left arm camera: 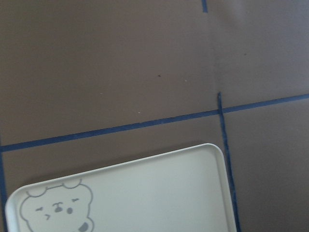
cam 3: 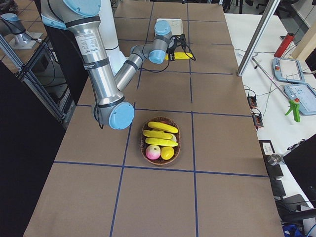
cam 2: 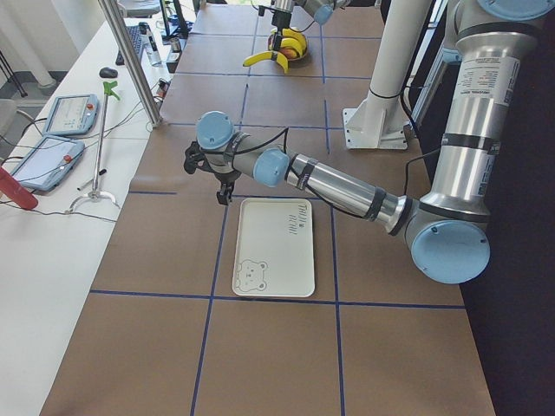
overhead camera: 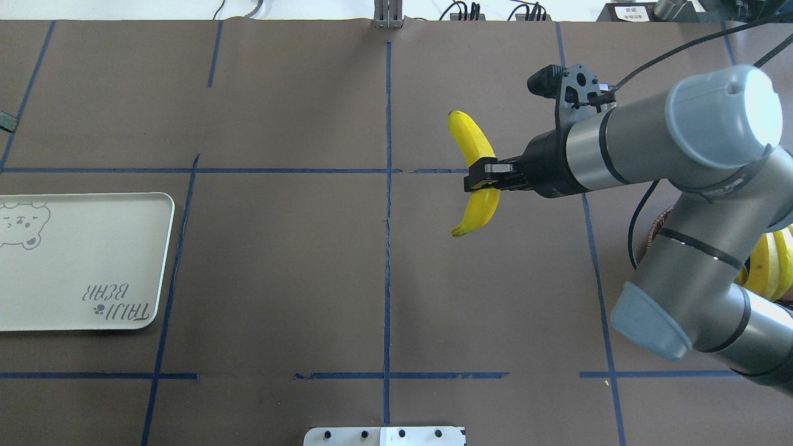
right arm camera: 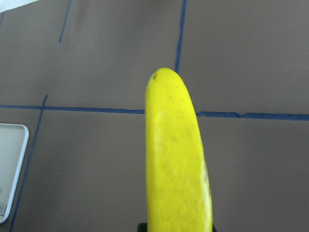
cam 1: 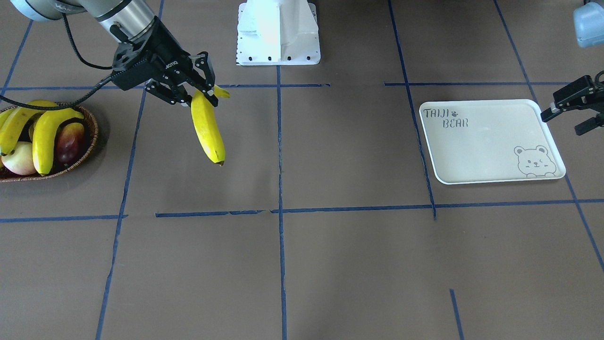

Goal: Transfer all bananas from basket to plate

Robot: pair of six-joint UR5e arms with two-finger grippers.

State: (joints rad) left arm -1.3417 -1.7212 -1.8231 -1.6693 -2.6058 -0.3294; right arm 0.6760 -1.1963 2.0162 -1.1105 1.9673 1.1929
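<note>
The plate (cam 1: 490, 141) is printed "TAIJI BEAR", with a bear-face outline in one corner. It lies flat on the robot's left side of the table, and no banana lies on it yet. The basket (cam 1: 93, 134) sits well apart from it, on the robot's right side. It holds three bananas (cam 3: 160, 127), a red-purple mango (cam 1: 70, 141), a pale pink round fruit (cam 1: 21, 158) and a small yellow fruit (cam 3: 168, 152).

The right gripper (cam 1: 206, 94) is clamped on a fourth banana (cam 1: 207, 127) around its middle. This one hangs in the air above the table, roughly level, between basket and plate and nearer the basket. The left gripper (cam 1: 560, 123) hovers at the plate's outer edge with its fingers apart, holding nothing. Blue tape lines (cam 1: 279, 189) cross the brown table cover, and the robot's white base (cam 1: 278, 33) stands at its near edge.
</note>
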